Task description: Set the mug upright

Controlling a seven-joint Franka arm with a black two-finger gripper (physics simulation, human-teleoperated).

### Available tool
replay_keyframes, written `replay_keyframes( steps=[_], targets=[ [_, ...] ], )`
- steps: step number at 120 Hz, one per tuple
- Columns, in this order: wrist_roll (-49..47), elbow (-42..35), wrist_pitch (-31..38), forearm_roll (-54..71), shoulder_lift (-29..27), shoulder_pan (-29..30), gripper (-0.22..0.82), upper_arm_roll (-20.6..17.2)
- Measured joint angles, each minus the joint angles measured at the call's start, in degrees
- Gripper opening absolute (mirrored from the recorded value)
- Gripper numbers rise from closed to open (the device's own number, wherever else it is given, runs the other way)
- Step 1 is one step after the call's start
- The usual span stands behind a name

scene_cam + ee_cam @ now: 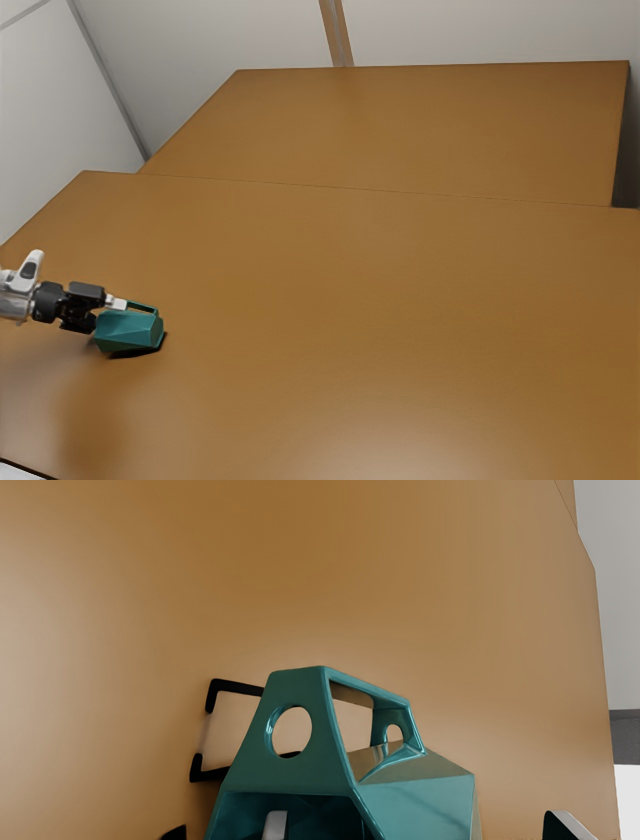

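Teal faceted mug (128,331) lies on its side on the brown flat-topped wood-look bench (350,320), nr the exterior view's left; base faces the exterior view's right, mouth faces the black two-finger gripper (108,312), handle on upper side. Brown flat wood-look surface (420,130) adjoins bench's far edge; pale flat wall (480,35) stands behind that. Per wrist view, one fingertip (274,826) is at mug's mouth, other's apart, out past mug's side.

Looks smooth and glossy on the mug (325,750); looks like smooth wood with a soft sheen across the table (350,300).
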Motion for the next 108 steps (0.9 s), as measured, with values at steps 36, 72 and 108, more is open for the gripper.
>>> replay_keyframes(
  steps=[36, 72, 108],
  targets=[
    [0.55, -0.22, 0.31, -0.04, -0.02, -0.19, 0.04, 0.00],
    [0.63, -0.17, 0.37, 0.06, -0.82, -0.09, -0.12, 0.02],
    [0.51, 0.18, -2.38, -1.21, -2.47, 0.00, -0.16, 0.09]
  ],
)
